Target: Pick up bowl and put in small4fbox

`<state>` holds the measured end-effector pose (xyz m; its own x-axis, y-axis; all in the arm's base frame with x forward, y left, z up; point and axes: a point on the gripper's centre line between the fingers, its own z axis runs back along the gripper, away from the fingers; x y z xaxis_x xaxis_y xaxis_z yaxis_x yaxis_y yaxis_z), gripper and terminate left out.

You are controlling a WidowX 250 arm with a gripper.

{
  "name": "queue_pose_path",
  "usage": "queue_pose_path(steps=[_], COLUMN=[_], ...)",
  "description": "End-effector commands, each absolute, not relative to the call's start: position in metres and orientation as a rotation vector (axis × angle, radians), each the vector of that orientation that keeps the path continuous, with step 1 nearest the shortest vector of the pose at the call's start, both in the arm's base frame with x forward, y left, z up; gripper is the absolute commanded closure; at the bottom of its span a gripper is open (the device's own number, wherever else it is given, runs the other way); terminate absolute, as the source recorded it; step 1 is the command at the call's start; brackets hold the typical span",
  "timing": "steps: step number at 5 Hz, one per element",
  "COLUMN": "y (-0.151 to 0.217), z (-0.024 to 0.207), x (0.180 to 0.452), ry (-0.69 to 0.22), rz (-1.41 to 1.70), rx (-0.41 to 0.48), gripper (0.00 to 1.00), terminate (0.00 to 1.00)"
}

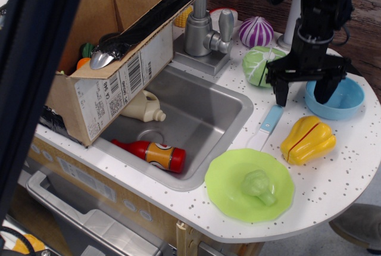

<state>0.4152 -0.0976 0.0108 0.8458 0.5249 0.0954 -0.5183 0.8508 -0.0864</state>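
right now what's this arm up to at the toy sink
The arm has its claw open at the light blue bowl, one finger outside the near rim and the other inside it. The bowl sits on the counter, not lifted. It is meant for the cardboard box, which is propped over the sink's left side.

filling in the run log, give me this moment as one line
phase: reaching for grasp | end effector: open, straddling near rim of bowl | bowl: on counter, not lifted | small4fbox: open, over sink's left edge
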Motion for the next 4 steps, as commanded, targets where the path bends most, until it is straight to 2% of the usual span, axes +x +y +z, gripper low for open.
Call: queue_pose_path(steps=[1, 3, 4], y=[-0.101, -0.113, -0.101], z=[0.029, 0.05, 0.079], x=[0.426, 0.415, 0.405], ry=[-0.188, -0.207, -0.202], rz=[0.525, 0.513, 0.447], rx=[-0.056, -0.043, -0.018], gripper=[1.0, 1.0, 1.0], terminate=[0.0, 0.0, 0.0])
